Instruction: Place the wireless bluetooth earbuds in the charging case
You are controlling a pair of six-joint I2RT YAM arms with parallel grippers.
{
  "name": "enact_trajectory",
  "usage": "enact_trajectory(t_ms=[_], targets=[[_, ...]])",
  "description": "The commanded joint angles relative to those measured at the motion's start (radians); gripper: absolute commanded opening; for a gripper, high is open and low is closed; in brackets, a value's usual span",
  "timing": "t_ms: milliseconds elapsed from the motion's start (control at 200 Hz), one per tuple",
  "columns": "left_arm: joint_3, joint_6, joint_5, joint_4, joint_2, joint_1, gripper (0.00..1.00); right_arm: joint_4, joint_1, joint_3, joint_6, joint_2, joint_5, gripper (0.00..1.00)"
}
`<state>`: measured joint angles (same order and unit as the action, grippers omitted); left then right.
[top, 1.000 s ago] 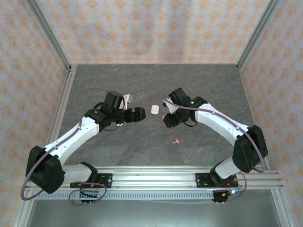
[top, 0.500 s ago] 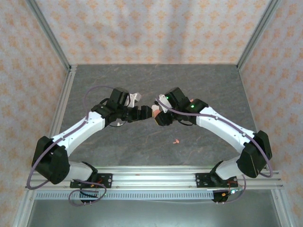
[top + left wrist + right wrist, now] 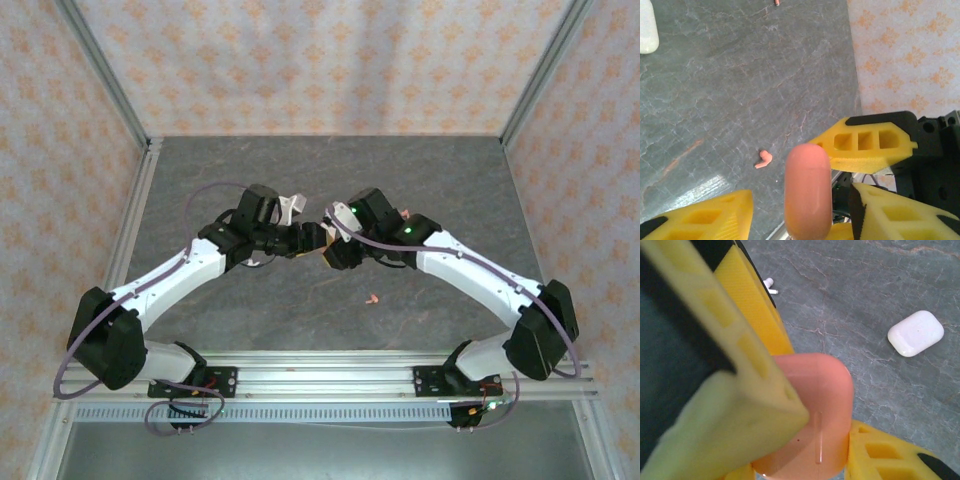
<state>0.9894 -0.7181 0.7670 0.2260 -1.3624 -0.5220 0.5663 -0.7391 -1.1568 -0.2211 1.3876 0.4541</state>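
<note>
The right gripper [image 3: 826, 432] clamps its fingers on the coral-pink, pebble-shaped plastic charging case [image 3: 815, 390]; the left gripper [image 3: 800, 205] straddles it, fingers wide. A tiny coral-pink stemmed earbud [image 3: 763, 159] lies on the grey stone-patterned desk [image 3: 740, 75], well apart. The case is apparently being readied, so the left fingers should next close squarely on it.

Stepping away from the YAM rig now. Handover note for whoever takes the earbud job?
Right gripper: shut on the coral case, held above the table at mid-workspace.
Left gripper: open, a finger on either side of that case, gaps visible on both sides.
White case: lying on the table, lid closed.
Loose on the table: coral earbud, second coral earbud, white earbud.
Done: coral case picked up.
Left: open the cases and seat the earbuds. None looks seated yet.
</note>
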Motion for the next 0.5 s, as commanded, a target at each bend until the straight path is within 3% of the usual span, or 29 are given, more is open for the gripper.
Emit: enact_trajectory(t_ms=[0,85,265,395,495], targets=[[-0.008,-0.015,-0.001,0.001,0.015,-0.018,0.44,-0.060,-0.005,0.024,0.018,-0.033,0.029,0.18],[-0.031,-0.024,-0.014,-0.011,0.040,-0.018,0.32,-0.065,-0.005,0.030,0.036,-0.039,0.020,0.21],[-0.104,-0.066,-0.058,-0.111,0.111,-0.018,0.22,-0.069,-0.005,0.032,0.070,-0.064,0.017,0.28],[-0.120,-0.087,-0.094,-0.146,0.136,-0.018,0.13,-0.077,-0.005,0.038,0.106,-0.086,0.015,0.52],[-0.137,-0.108,-0.147,-0.168,0.145,-0.018,0.03,-0.103,-0.005,0.050,0.149,-0.118,0.002,0.64]])
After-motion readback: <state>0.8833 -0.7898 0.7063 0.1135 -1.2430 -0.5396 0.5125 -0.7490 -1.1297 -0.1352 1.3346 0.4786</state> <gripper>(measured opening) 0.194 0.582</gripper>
